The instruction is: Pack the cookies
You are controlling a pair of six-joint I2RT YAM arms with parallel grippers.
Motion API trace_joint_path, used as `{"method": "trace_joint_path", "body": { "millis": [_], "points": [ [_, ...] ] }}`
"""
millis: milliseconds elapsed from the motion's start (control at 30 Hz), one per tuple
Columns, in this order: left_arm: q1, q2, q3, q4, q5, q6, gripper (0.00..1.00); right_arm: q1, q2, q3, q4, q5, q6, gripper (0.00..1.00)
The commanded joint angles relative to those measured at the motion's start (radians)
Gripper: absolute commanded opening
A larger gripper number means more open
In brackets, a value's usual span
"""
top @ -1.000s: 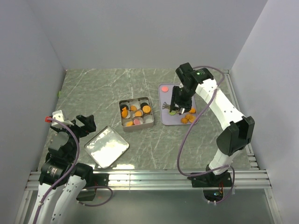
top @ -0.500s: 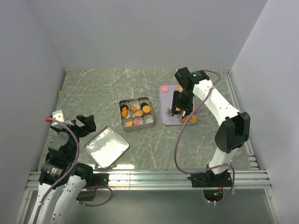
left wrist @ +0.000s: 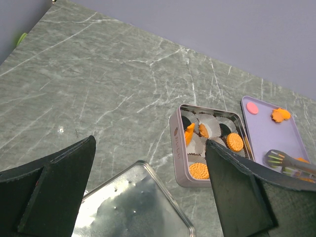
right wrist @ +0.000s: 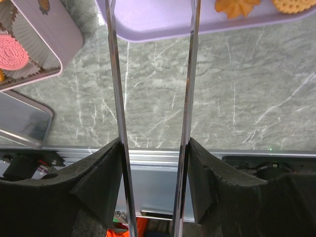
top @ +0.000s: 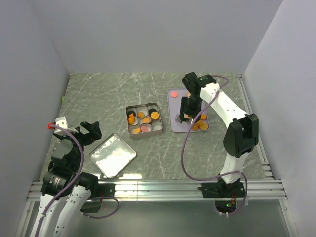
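Right end effector (top: 188,109) lowered, wrist-view tongs (right wrist: 114,74) gripped

Square silver tin (left wrist: 176,148) with white paper cups, set near the middle of the green marbled desk (top: 98,94). Just right of the tin and apart from it, a lavender tray (top: 174,126), with slim metal tongs (right wrist: 114,98) reaching over its tin-side near edge. Toward the near left of the tin, a shiny flat lid (top: 112,155), lying apart from it.

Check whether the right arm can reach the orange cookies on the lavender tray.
Probably yes: the right gripper holds tongs over the lavender tray, their arms apart, and nothing covers the cookies.
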Motion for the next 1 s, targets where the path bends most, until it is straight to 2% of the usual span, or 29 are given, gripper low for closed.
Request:
{"method": "trace_joint_path", "body": {
  "millis": [0, 233, 533, 700, 967],
  "points": [
    [-0.001, 0.011, 0.0, 0.041, 0.011, 0.01, 0.99, -0.005, 0.016, 0.051, 0.017, 0.013, -0.007, 0.58],
    [-0.001, 0.01, 0.0, 0.041, 0.009, 0.009, 0.99, -0.006, 0.036, 0.053, 0.02, 0.01, -0.006, 0.57],
    [-0.001, 0.01, 0.0, 0.041, 0.007, 0.009, 0.99, -0.005, 0.037, 0.044, 0.017, 0.01, -0.003, 0.44],
    [-0.001, 0.01, 0.0, 0.041, 0.006, 0.01, 0.99, -0.005, 0.037, 0.062, 0.001, 0.012, -0.001, 0.41],
    [0.001, 0.011, 0.0, 0.043, 0.011, 0.012, 0.99, -0.006, 0.045, 0.254, -0.08, -0.008, 0.008, 0.41]
  ]
}}
